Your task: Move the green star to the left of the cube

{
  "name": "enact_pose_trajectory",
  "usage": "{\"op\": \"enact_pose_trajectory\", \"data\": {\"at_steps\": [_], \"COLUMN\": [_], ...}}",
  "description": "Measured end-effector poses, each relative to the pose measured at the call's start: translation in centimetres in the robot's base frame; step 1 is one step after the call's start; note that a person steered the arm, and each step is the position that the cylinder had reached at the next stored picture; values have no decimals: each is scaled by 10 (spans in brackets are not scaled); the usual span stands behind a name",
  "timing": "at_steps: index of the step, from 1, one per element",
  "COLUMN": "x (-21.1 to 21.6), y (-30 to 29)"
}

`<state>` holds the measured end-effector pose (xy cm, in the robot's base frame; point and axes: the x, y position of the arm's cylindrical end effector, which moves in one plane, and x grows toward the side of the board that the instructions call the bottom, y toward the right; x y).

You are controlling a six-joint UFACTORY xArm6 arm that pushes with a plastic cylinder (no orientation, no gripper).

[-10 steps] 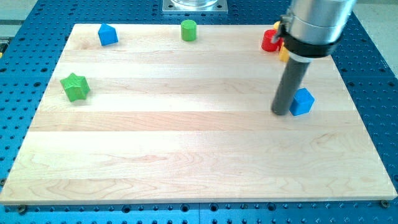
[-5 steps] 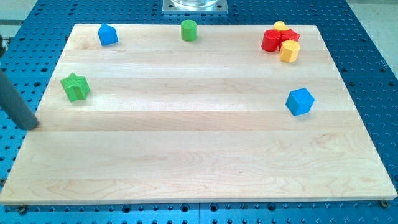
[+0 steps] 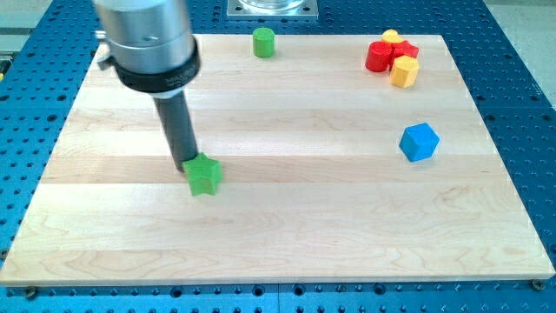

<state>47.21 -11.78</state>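
One wooden board (image 3: 287, 226) fills most of the view, lying on a blue perforated table (image 3: 521, 52). Next in size is the arm's silver and black cylinder body (image 3: 148, 39) at the view's upper left, from which the dark rod (image 3: 178, 130) runs down. My tip (image 3: 188, 167) touches the upper left edge of the green star (image 3: 204, 176), which sits left of the board's middle. The rod has no jaws and grasps nothing; it only presses against the star's side. The blue cube (image 3: 419, 142) stands well apart from the star, far toward the view's right and slightly higher. At the view's top right a cluster of red blocks (image 3: 382, 54) and a yellow block (image 3: 404, 71) touch one another, with another yellow piece behind, shape unclear. A green cylinder (image 3: 263, 41) stands alone near the top edge.
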Motion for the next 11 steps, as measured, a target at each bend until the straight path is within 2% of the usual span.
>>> {"op": "enact_pose_trajectory", "data": {"at_steps": [1,2,3,4,5,6,7,8,9,10,11], "x": [3,26,25,25,58,60,47,11,15,1,-5], "y": [-42,-17,64,69,55,135,200,239,221,215,226]}}
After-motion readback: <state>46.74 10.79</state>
